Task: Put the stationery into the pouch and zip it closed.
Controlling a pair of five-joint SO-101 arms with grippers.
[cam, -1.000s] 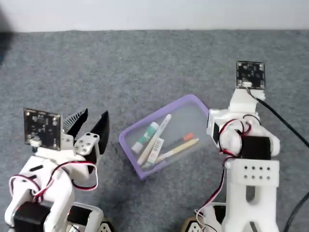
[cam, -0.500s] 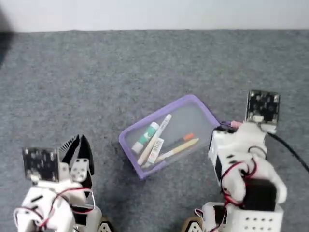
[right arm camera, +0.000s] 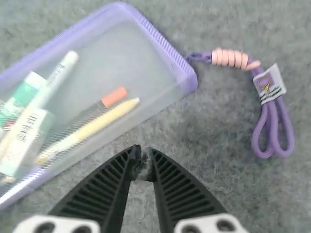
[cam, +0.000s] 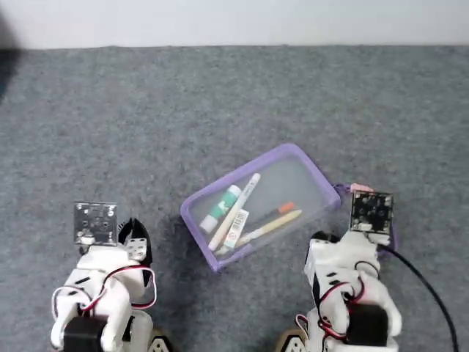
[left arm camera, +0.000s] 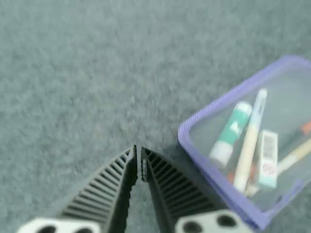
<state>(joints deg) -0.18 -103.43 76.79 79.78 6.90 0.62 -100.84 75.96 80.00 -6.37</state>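
High view: the pouch lies in the middle, tilted, with the stationery inside it.

Left wrist view: the left gripper has its jaws pressed together on nothing. It hangs near and left of the pouch, apart from it.

Right wrist view: the right gripper is also pressed together and empty, just near of the pouch's right end. The strap lies to the right.

Filling looks done and the pouch seems closed, though I cannot tell if it is zipped fully. If not, one gripper should pin the pouch while the other tugs the strap.
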